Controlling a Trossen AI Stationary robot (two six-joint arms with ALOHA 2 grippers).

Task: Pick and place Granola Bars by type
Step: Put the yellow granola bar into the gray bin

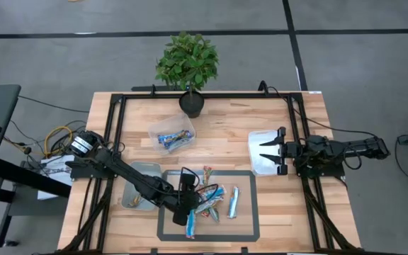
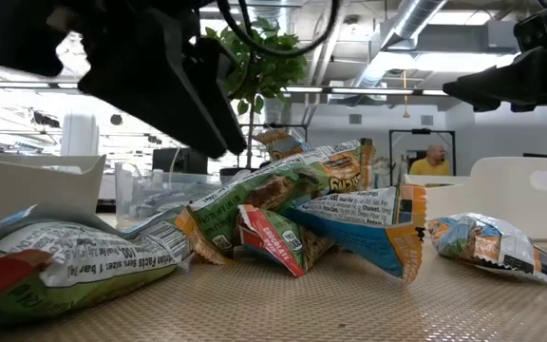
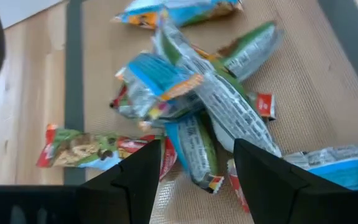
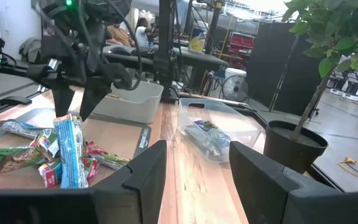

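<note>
Several granola bars (image 1: pixel 207 197) lie heaped on a dark-bordered mat; their wrappers are blue, green-brown and red-white (image 3: pixel 185 93). One blue bar (image 1: pixel 234 202) lies apart to the right, and another (image 1: pixel 190 224) rests at the heap's near side. My left gripper (image 1: pixel 187 204) hangs open just above the heap, pointing down, its fingers (image 3: pixel 143 171) on either side of a green-and-blue bar (image 3: pixel 194 149) without touching it. The low view shows it above the heap (image 2: pixel 292 204). My right gripper (image 4: pixel 194 180) waits open over a white bin (image 1: pixel 263 152) at the table's right.
A clear bin (image 1: pixel 172 134) holding blue bars sits toward the far side. A pale bin (image 1: pixel 134 193) stands left of the mat with something brownish in it. A potted plant (image 1: pixel 188 67) is at the far edge. A black frame (image 1: pixel 296 127) borders the table.
</note>
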